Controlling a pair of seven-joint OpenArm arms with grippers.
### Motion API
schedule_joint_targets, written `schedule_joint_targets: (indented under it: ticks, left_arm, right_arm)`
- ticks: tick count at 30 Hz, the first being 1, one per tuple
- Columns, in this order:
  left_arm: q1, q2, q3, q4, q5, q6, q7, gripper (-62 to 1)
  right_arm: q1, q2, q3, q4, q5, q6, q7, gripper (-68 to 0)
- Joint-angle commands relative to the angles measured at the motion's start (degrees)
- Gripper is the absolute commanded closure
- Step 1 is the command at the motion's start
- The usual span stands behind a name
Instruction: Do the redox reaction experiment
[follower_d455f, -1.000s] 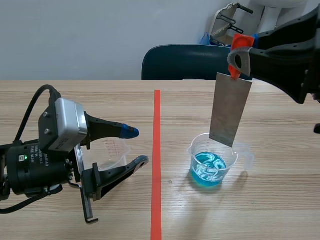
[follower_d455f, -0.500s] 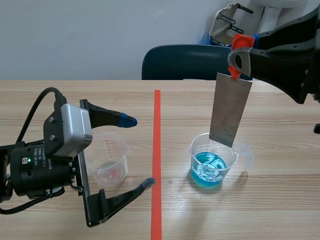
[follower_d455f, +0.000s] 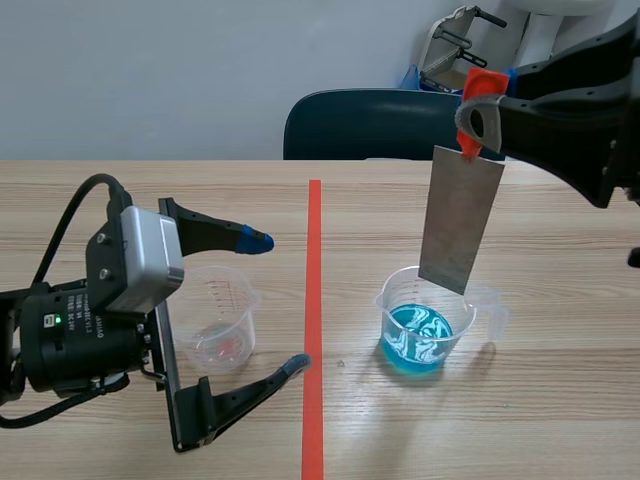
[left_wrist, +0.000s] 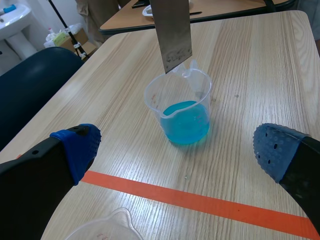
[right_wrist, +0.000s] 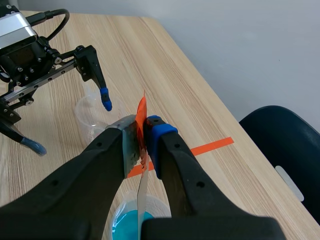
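Observation:
A grey metal sheet (follower_d455f: 459, 216) with an orange tag at its top hangs upright from my right gripper (follower_d455f: 474, 118), which is shut on it. Its lower edge sits just over the rim of a clear beaker (follower_d455f: 428, 321) holding blue liquid (follower_d455f: 417, 339). From the left wrist the sheet (left_wrist: 171, 31) hangs above that beaker (left_wrist: 181, 106). My left gripper (follower_d455f: 265, 305) is open around an almost empty clear beaker (follower_d455f: 221, 318), left of the tape line. The right wrist view shows my right gripper (right_wrist: 141, 131) pinching the sheet edge-on above the blue liquid (right_wrist: 131, 224).
An orange-red tape line (follower_d455f: 314, 320) runs down the middle of the wooden table (follower_d455f: 560, 400). A dark blue chair (follower_d455f: 370, 124) stands behind the far edge. Another table (left_wrist: 130, 15) shows in the background of the left wrist view.
My left gripper has swung and spread so its fingers now stand on both sides of the empty beaker; since half a second ago it barely moved. The right arm and sheet stayed still.

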Motion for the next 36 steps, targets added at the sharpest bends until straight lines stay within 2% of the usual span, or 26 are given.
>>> schedule_joint_targets:
  ticks: [1,11,13,36]
  left_arm:
    - [0.7,-0.8,0.2,1.0,-0.8,0.1,-1.2,-62.3]
    - [0.9,-4.5,0.2,1.0,-0.9,0.1,-5.0,-62.3]
    - [1.5,-4.9,0.2,1.0,-0.9,1.0,-6.0,-62.3]
    - [2.4,-5.1,0.2,1.0,-0.8,1.2,-6.3,-62.3]
  right_arm:
    - [0.8,0.6,0.0,0.9,0.8,0.4,0.7,-0.9]
    - [0.8,0.6,0.0,0.9,0.8,0.4,0.7,-0.9]
    - [0.8,0.6,0.0,0.9,0.8,0.4,0.7,-0.9]
    - [0.8,0.6,0.0,0.9,0.8,0.4,0.7,-0.9]
